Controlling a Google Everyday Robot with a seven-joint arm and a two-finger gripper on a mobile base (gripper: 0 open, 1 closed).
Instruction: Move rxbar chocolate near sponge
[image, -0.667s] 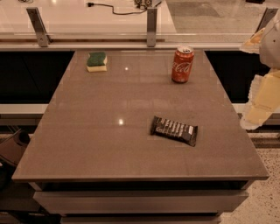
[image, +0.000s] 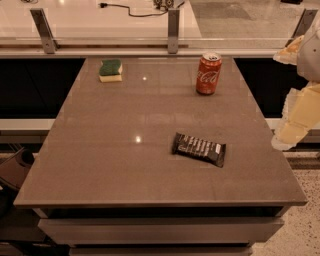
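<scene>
— Where do we see the rxbar chocolate (image: 199, 149)?
— Flat on the surface (image: 100, 155), in front of the Coca-Cola can (image: 208, 73) and well apart from it, toward the near edge.
— And the sponge (image: 110, 70)?
— Left of the can, along the same far edge.
— The gripper (image: 294, 125)?
— Right of the can, beyond the surface's side, well apart from the bar. It is spread wide open.

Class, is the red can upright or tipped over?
Upright: the can stands on its base, rim up. The hand hangs beyond the table's right edge.
</scene>
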